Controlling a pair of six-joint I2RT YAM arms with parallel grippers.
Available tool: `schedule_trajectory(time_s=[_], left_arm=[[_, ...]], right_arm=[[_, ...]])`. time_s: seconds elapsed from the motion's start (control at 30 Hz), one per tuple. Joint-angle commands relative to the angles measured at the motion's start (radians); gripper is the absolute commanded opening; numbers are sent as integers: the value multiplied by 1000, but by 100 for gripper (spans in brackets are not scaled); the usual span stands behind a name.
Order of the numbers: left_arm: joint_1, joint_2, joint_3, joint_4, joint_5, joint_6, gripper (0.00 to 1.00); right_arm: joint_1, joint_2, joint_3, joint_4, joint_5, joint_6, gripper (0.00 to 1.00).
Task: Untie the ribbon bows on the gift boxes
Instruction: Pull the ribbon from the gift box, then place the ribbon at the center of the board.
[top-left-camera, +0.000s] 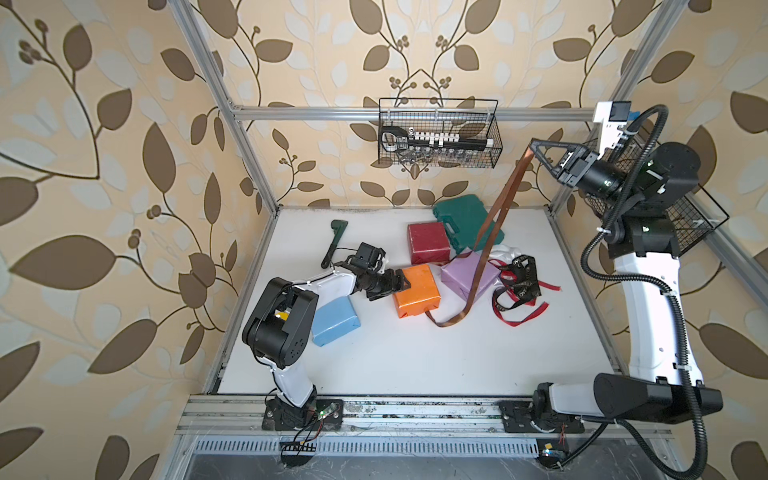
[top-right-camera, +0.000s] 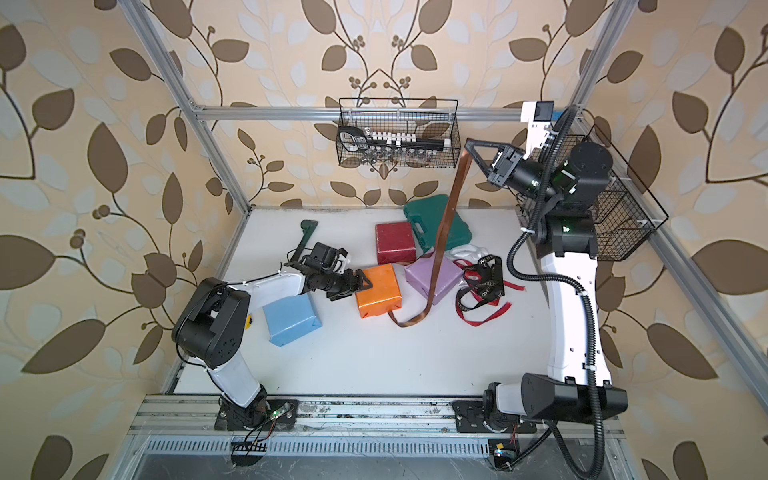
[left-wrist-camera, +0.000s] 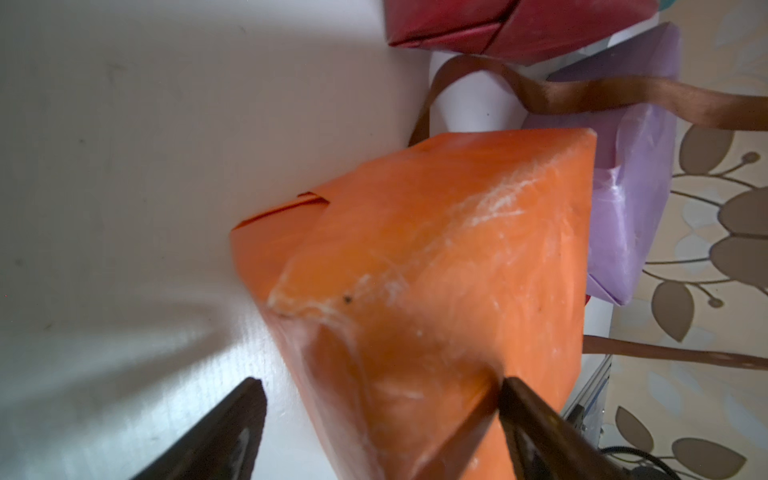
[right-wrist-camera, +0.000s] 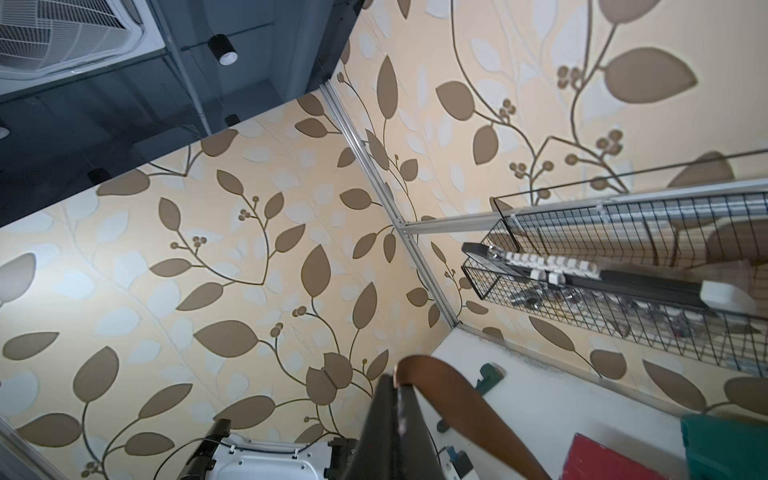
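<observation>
My right gripper (top-left-camera: 535, 146) is raised near the back right, shut on the brown ribbon (top-left-camera: 494, 224), as the right wrist view shows at its fingertips (right-wrist-camera: 397, 384). The ribbon hangs down across the lilac box (top-left-camera: 467, 274). Its lower part runs under the orange box (top-left-camera: 417, 291). My left gripper (top-left-camera: 406, 285) is open, its fingers either side of a corner of the orange box (left-wrist-camera: 436, 249). The dark red box (top-left-camera: 428, 243) and light blue box (top-left-camera: 334, 320) carry no ribbon. Black (top-left-camera: 517, 282), red (top-left-camera: 523, 320) and white (top-left-camera: 505, 251) ribbons lie loose at the right.
A green tool case (top-left-camera: 465, 224) lies at the back behind the dark red box. A green hand tool (top-left-camera: 334, 241) lies at the back left. A wire basket (top-left-camera: 438, 133) with tools hangs on the back rail. Another basket (top-left-camera: 681, 224) hangs behind my right arm.
</observation>
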Motion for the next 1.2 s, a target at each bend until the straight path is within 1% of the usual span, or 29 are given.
schedule_trajectory(time_s=[0.0, 0.1, 0.2, 0.3, 0.5, 0.57, 0.63, 0.73, 0.83, 0.87, 0.97, 1.03, 1.17], left_arm=[[-10, -25, 52, -92, -49, 68, 99], [-10, -121, 84, -96, -57, 112, 99], [-17, -235, 114, -52, -23, 151, 99], [-74, -327, 158, -12, -21, 221, 99], [-225, -344, 243, 84, -45, 357, 99], [-256, -353, 227, 169, -49, 375, 99], [-275, -363, 197, 283, -30, 375, 99], [-289, -350, 181, 397, -61, 372, 99], [-288, -314, 200, 421, -178, 379, 99], [-289, -308, 203, 440, -201, 387, 99], [-289, -224, 214, 549, -270, 395, 99], [-287, -176, 246, 590, -310, 397, 99], [-280, -86, 348, 607, -327, 398, 99]], right_arm=[[-3, -49, -65, -25, 3, -77, 0], [2, -71, -117, -31, -20, -70, 0], [29, -80, -173, -21, -19, -67, 0], [74, -72, -212, -14, -10, -68, 0], [219, -28, -218, -10, 39, -77, 0], [265, -6, -204, -17, 50, -83, 0], [306, 17, -182, -30, 56, -89, 0], [355, 44, -143, -49, 57, -101, 0], [374, 45, -127, -42, 47, -89, 0], [376, 39, -129, -25, 41, -76, 0], [384, 24, -151, 58, -4, -4, 0], [387, 16, -159, 90, -25, 30, 0], [389, -1, -172, 143, -54, 79, 0]])
